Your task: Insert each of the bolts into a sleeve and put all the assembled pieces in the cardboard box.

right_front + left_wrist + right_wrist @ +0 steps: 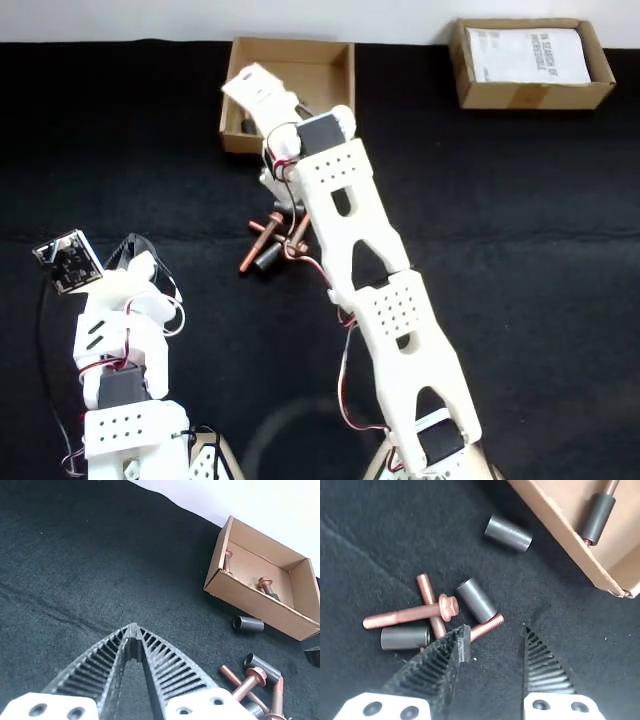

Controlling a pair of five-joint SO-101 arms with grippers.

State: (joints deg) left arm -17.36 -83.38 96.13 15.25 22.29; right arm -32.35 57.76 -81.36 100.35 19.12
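Note:
A pile of copper bolts (268, 243) and dark grey sleeves lies in front of the cardboard box (335, 75). My right gripper (495, 632) is open just above the pile, near a sleeve (476, 600) with a threaded bolt end (487, 625) beside it. A flanged bolt (412, 614) crosses another bolt (426, 591), and a second sleeve (405, 638) lies next to them. A third sleeve (508, 532) lies alone close to the box wall (555, 525). Inside the box is an assembled piece (596, 512). My left gripper (133, 631) is shut and holds nothing, well to the left of the pile (250, 680).
A second cardboard box (470, 70) with a printed sheet in it stands at the back right. The black cloth is bare to the left of the pile and across the right half of the table.

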